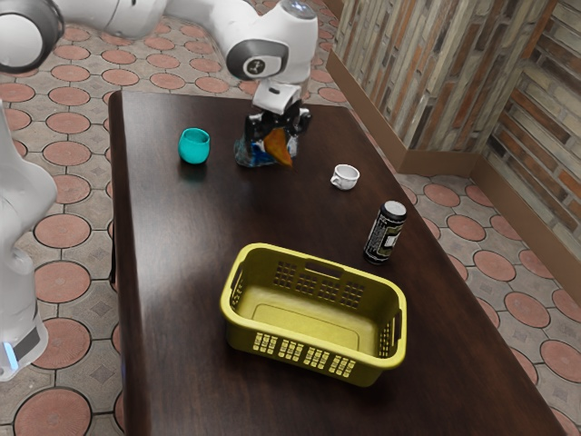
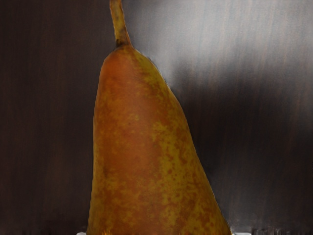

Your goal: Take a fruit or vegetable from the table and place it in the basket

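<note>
In the exterior view, the white arm (image 1: 272, 45) reaches over the far part of the dark wooden table (image 1: 218, 213), and its black gripper (image 1: 275, 133) is clamped on the pear (image 1: 279, 149), one finger to each side. The pear hangs tilted beneath the hand, its narrow end pointing down, well apart from the yellow basket (image 1: 304, 346). From this camera, a blue and whitish object (image 1: 253, 154) appears directly behind the pear; whether the two touch cannot be told. Toward the exterior view's left of them stands a teal cup (image 1: 193, 147), and toward its right a small white cup (image 1: 345, 177) with a handle. A dark can (image 1: 386, 234) stands upright between the white cup and the basket, near the basket's rim but apart from it. The basket sits upright on the nearer part of the table, with slotted walls and handle openings. Beyond the table lie a floor (image 1: 67, 152) of reddish round tiles and a wall (image 1: 408, 82) of narrow, multicoloured strips.

In the wrist view, the pear is large and close to the hand, orange-brown with yellow-green mottling. Its curved stem points away from the gripper, and its body widens toward it. Dark wood grain lies behind the pear, with a pale sheen on one side of the stem.
</note>
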